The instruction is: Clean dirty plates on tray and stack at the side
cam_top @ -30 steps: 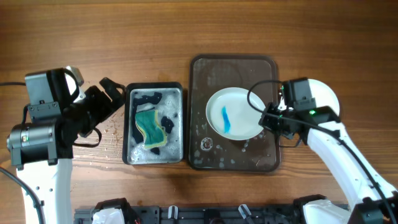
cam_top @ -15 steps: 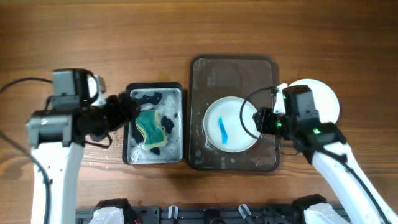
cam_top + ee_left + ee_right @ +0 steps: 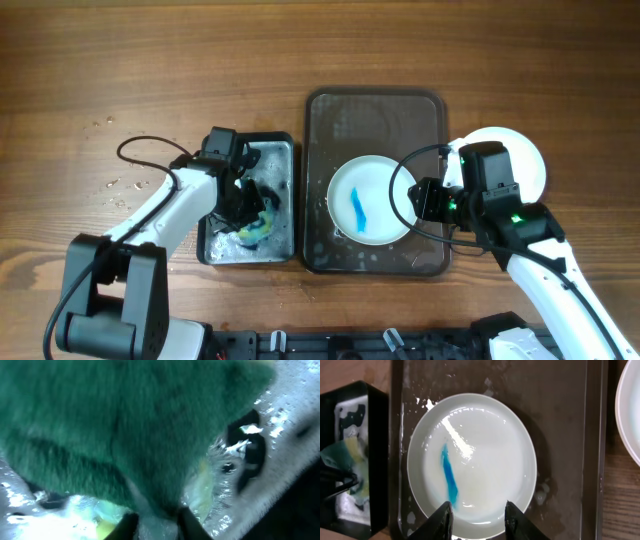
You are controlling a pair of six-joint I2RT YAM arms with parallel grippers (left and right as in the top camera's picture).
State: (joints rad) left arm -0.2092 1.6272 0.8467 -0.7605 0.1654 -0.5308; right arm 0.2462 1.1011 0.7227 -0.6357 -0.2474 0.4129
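A white plate (image 3: 368, 200) with a blue smear (image 3: 449, 474) lies on the dark brown tray (image 3: 380, 110). My right gripper (image 3: 422, 200) hovers over the plate's right rim, open, its fingers apart above the rim (image 3: 479, 517) and nothing held. A second white plate (image 3: 525, 155) lies on the table right of the tray, partly hidden by the right arm. My left gripper (image 3: 247, 208) is down in the black basin (image 3: 285, 150), shut on the green-yellow sponge (image 3: 125, 435), which fills the left wrist view.
The basin holds soapy water and foam (image 3: 250, 430) and stands just left of the tray. Water drops (image 3: 115, 185) dot the wood at far left. The tray floor is wet, with foam spots (image 3: 332, 232) near its front left.
My left arm swung right into the basin and closed on the sponge. My right gripper opened off the plate's rim; the plate ended a little lower and further left on the tray.
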